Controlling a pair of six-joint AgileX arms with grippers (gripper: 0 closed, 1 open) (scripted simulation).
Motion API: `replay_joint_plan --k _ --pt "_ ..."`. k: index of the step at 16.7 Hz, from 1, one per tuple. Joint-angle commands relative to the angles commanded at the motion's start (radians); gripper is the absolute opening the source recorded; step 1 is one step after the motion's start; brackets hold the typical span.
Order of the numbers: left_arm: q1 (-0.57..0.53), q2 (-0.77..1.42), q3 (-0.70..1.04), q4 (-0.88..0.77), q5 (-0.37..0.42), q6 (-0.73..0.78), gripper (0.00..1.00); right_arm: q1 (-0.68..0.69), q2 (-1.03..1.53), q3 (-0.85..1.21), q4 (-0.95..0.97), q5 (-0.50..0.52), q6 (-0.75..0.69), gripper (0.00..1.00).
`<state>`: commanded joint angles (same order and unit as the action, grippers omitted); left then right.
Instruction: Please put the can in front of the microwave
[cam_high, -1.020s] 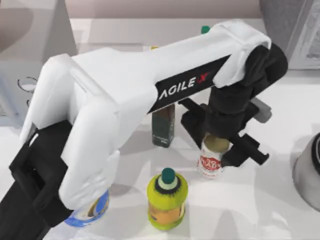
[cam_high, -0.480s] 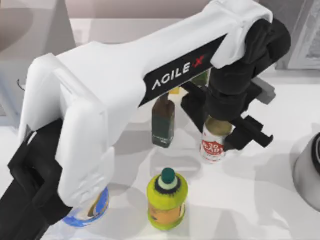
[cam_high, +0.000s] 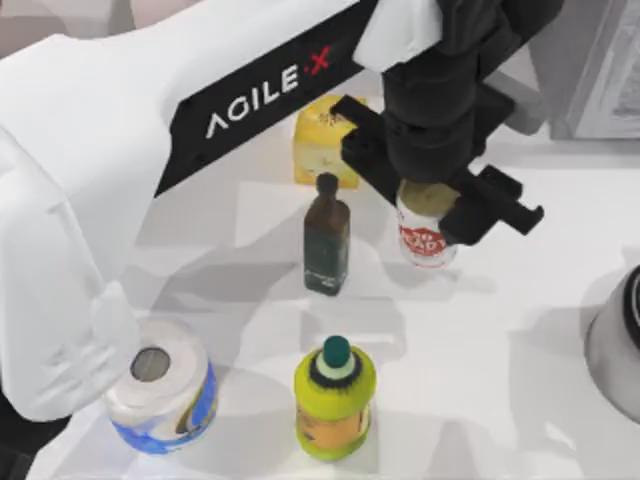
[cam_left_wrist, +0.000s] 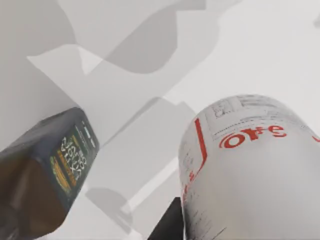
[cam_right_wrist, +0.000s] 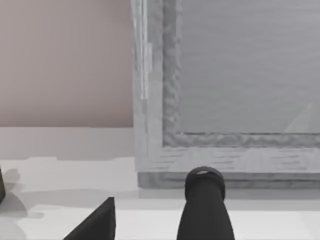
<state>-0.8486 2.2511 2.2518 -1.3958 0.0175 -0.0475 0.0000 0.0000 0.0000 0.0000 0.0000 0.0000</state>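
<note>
The left gripper (cam_high: 432, 205) is clamped on the can (cam_high: 426, 232), with its black fingers on either side of the dull gold top, and the white body with red lettering hangs below them. In the top view the can sits right of the middle of the table (cam_high: 500, 350), just right of the dark green bottle (cam_high: 326, 240), which stands upright. The can's shadow falls on the table beside and below it, apart from the can. The left wrist view shows the can (cam_left_wrist: 250, 170) close up, its red lettering across the white wall, with the dark bottle (cam_left_wrist: 45, 175) beside it and the pale table (cam_left_wrist: 125, 75) beyond both. Behind the bottle a yellow carton (cam_high: 325, 150) stands partly under the white arm. Near the front edge a yellow-green jar with a teal cap (cam_high: 334, 398) stands upright, and left of it a roll of paper in a blue wrapper (cam_high: 160, 395) rests on end. A grey round pot (cam_high: 615, 345) is cut off at the right edge. A grey appliance with a white framed door (cam_high: 605, 70) stands at the far right corner; the right wrist view faces that framed door (cam_right_wrist: 225, 100) from close by, with the right gripper's dark fingers (cam_right_wrist: 205, 205) low in front of it, and I cannot tell whether they are open or closed.
</note>
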Motion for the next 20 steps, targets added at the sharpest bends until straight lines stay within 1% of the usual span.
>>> replay_joint_plan --k 2,4,7,11,16,18,20 --pt "0.047 -0.130 -0.082 0.026 0.002 0.001 0.00 0.000 0.000 0.000 0.000 0.000 0.000 1.00" --pt "0.119 -0.261 -0.194 0.051 -0.001 0.000 0.00 0.000 0.000 0.000 0.000 0.000 0.000 1.00" --pt "0.264 -0.442 -0.411 0.088 -0.013 0.000 0.00 0.000 0.000 0.000 0.000 0.000 0.000 1.00" --pt "0.475 -0.646 -0.741 0.141 -0.024 0.009 0.00 0.000 0.000 0.000 0.000 0.000 0.000 1.00" --pt "0.707 -0.819 -1.120 0.213 -0.025 0.033 0.00 0.000 0.000 0.000 0.000 0.000 0.000 1.00" --pt "0.776 -0.855 -1.230 0.240 -0.022 0.046 0.00 0.000 0.000 0.000 0.000 0.000 0.000 1.00" --pt "0.824 -0.875 -1.303 0.263 -0.019 0.056 0.00 0.000 0.000 0.000 0.000 0.000 0.000 1.00"
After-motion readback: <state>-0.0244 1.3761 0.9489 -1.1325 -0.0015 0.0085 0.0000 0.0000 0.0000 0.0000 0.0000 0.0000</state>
